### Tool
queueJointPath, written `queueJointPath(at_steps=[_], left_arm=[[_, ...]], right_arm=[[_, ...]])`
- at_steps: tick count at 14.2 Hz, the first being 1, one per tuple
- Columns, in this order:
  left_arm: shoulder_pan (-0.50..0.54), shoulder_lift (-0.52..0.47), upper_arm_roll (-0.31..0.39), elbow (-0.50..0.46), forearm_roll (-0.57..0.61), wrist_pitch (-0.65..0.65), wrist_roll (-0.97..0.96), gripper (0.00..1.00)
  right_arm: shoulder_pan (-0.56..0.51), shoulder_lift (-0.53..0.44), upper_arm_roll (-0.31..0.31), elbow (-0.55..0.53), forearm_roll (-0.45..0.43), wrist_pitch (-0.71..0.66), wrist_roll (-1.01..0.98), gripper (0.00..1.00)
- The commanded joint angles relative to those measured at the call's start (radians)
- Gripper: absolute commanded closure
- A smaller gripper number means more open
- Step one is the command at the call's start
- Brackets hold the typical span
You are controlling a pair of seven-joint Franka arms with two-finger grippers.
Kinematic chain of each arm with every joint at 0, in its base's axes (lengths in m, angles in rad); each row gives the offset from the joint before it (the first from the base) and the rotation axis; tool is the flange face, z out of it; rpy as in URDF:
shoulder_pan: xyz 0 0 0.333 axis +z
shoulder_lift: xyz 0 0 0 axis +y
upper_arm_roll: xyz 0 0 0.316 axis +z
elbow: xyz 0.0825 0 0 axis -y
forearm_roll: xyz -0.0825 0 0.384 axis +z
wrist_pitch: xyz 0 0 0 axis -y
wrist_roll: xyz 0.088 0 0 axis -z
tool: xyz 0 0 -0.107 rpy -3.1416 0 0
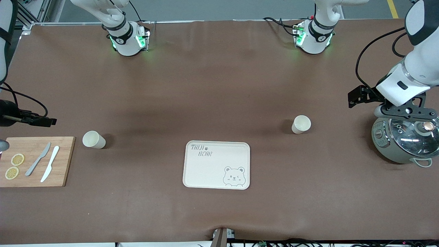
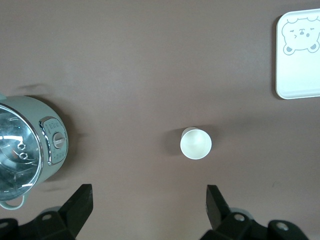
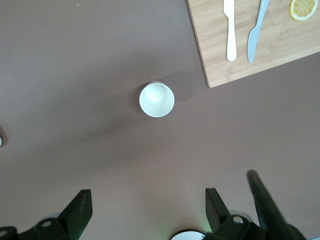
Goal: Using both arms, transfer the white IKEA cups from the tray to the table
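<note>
Two smooth round cups (image 1: pixel 301 124) (image 1: pixel 93 139) upright; L gripper (image 2: pixel 147 206) & R gripper (image 3: pixel 146 209) spread wide.

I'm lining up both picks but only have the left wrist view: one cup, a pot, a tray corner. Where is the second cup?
Observer: The second cup stands upright beside the cutting board, toward the right arm's end of the table.
Operator: Is the right gripper on it?
Observer: No. The right gripper is open, up in the air, touching nothing.
Operator: Where does the tray sit relative to both cups?
Observer: The tray lies between them, nearer the front camera than either.
</note>
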Motion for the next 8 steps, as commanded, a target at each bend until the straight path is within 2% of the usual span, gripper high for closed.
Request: queueJointPath(at_steps=[1,5,8], left_arm=[[0.003,0.006,-0.005,0.017,0.003,-0.021,0.0,0.0],[0.001,0.006,-0.005,0.017,0.003,-0.023,0.0,0.0],[-0.002,0.005,-0.005,0.017,0.003,-0.023,-0.001,0.0]], right_arm=[[-0.003,-0.057,0.003,-0.022,0.011,-0.004,-0.083,0.0],[0.003,-0.169,0.005,-0.112,0.009,0.025,-0.085,0.0],[0.003,-0.204,0.006,-0.141,-0.001,0.028,-0.088,0.0]])
